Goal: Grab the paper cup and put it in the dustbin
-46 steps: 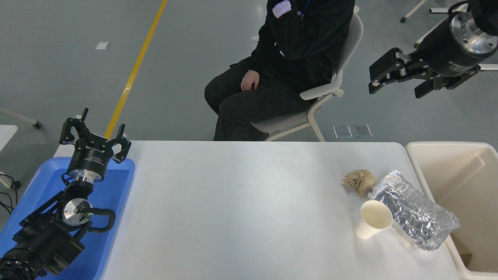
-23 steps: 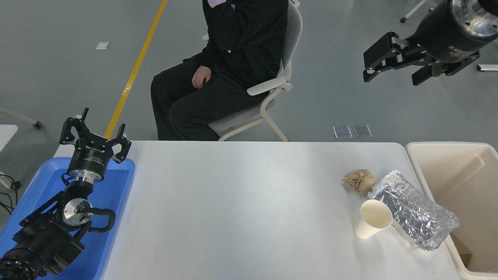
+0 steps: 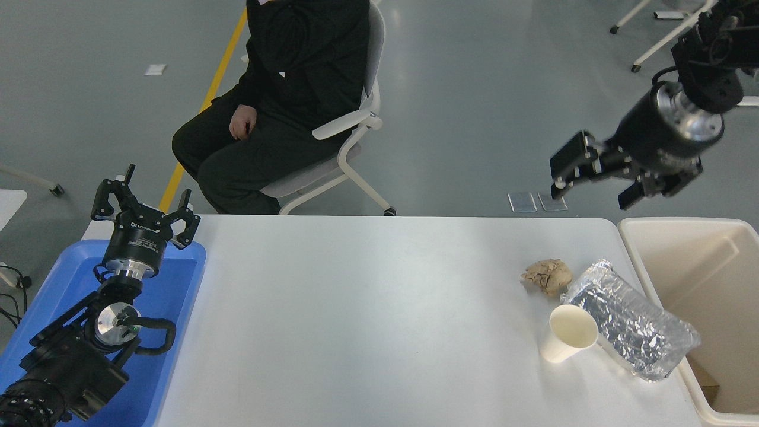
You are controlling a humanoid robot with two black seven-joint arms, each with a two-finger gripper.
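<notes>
The paper cup point(image 3: 568, 340) stands on the white table point(image 3: 367, 320) at the right, its cream mouth facing up, pressed against a silver foil bag point(image 3: 630, 319). The beige dustbin point(image 3: 637, 244) stands past the table's right edge. My right gripper point(image 3: 593, 185) hangs open in the air beyond the table's far edge, well above and behind the cup, with nothing between its fingers. My left gripper point(image 3: 143, 201) is parked open over the blue tray at the lower left.
A crumpled brown paper ball point(image 3: 548, 276) lies just behind the cup. A shallow blue tray point(image 3: 178, 290) sits under the left arm. A person in black sits on a grey chair point(image 3: 350, 142) beyond the table's far side.
My right gripper has come down toward the table's far right edge. The seated person and chair have rolled to the left.
</notes>
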